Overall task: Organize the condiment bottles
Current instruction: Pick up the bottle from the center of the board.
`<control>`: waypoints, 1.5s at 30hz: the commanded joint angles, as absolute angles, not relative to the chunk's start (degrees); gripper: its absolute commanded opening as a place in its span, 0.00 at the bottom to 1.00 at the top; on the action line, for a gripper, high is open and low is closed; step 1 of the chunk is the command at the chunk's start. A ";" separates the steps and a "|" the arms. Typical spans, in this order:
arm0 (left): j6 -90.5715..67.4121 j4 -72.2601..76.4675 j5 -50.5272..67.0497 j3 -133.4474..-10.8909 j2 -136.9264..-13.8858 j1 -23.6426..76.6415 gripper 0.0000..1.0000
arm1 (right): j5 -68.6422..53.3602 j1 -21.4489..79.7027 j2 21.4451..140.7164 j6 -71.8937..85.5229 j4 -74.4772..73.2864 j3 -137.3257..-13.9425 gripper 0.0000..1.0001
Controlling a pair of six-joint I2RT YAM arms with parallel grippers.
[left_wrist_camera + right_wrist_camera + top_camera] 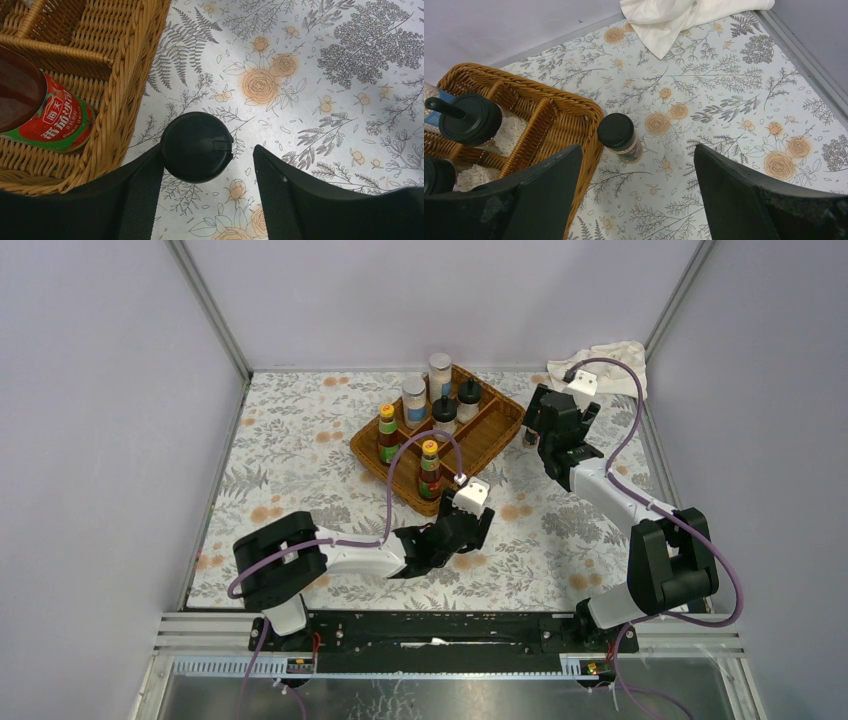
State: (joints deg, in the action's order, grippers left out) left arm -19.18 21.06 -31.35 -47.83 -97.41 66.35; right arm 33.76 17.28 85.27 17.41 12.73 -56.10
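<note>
Left wrist view: the left gripper [209, 152] straddles a black-lidded jar [196, 146] that stands on the table [325, 100] just outside the tray [135, 95]. One finger meets the lid and the other stands off it, so the jaws are not yet clamped and hold nothing. That jar is near the table's middle, off the tray's near corner. The right gripper [638, 150] hangs spread wide and empty over a second jar [616, 131], which stands upright just beside the tray's right wall, on the side of the table's right edge. Both jars look small, stiff and light, probably with slick lids and sides. Being narrow, they should tip easily, so I would take each squarely across the body just under the lid rather than pinch the lid's rim. Counted from above, the tray holds two sauce bottles [388, 435], two white shakers [440, 370] and two black-capped bottles [468, 395], all upright. It lies toward the middle of the back edge — with the two jars outside, that makes eight in all. One cloth [610, 358] lies in the back right corner.
</note>
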 commanded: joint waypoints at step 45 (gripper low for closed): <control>-16.61 30.42 -36.48 -46.96 -100.29 67.15 0.28 | 33.72 17.05 83.50 18.18 14.40 -55.64 0.89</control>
